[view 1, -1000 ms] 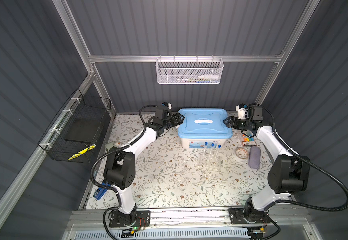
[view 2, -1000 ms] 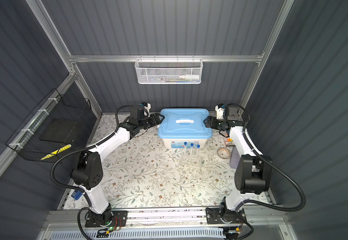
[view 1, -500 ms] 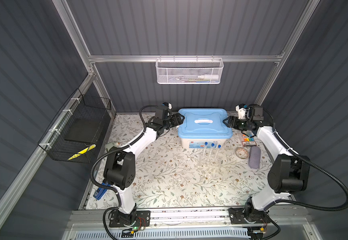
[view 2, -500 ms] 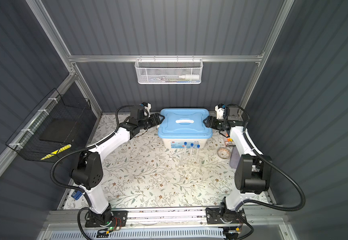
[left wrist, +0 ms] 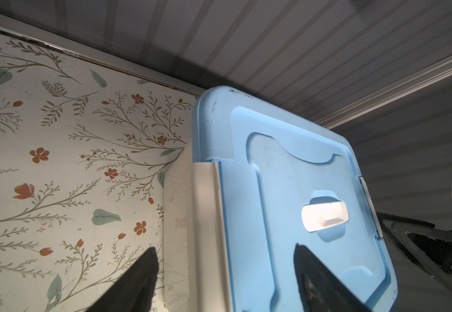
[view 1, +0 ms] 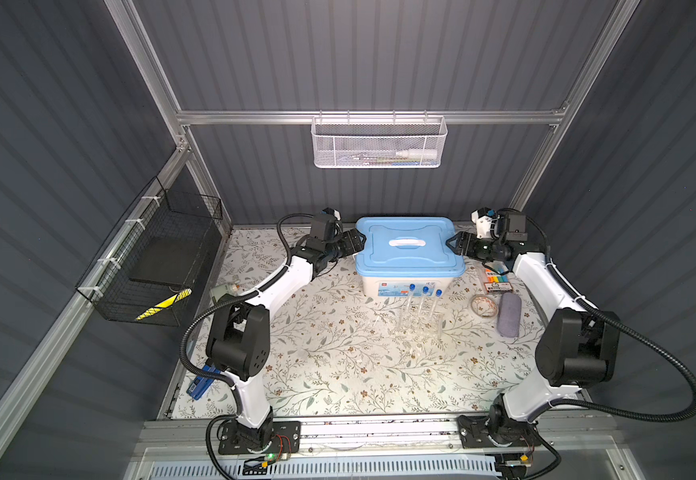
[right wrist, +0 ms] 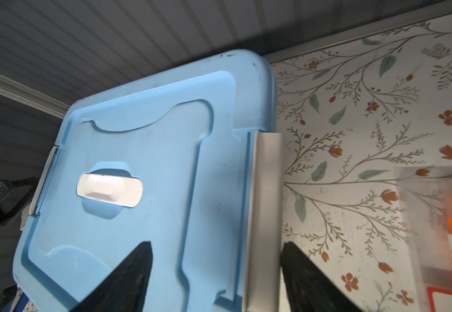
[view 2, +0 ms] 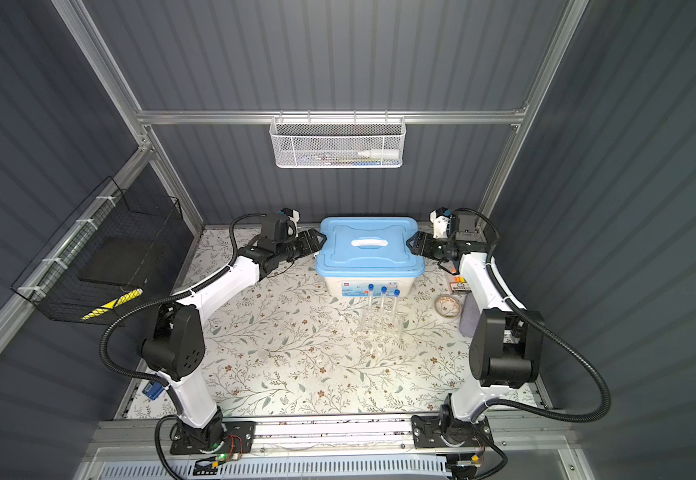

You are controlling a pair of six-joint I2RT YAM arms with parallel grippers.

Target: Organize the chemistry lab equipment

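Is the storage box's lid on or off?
On: the blue lid covers the white box fully, flush in both top views.

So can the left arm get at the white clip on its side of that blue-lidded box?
Probably yes. The left gripper is open right at that side of the box, and in its wrist view the white clip lies between its jaws with nothing in the way.

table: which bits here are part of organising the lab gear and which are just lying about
Part of the job:
- three blue-capped test tubes
- clear rack holding them
- blue-lidded box, probably the storage

Just lying about:
- blue stapler
- grey item partly under the left arm
- grey case
- colourful packet
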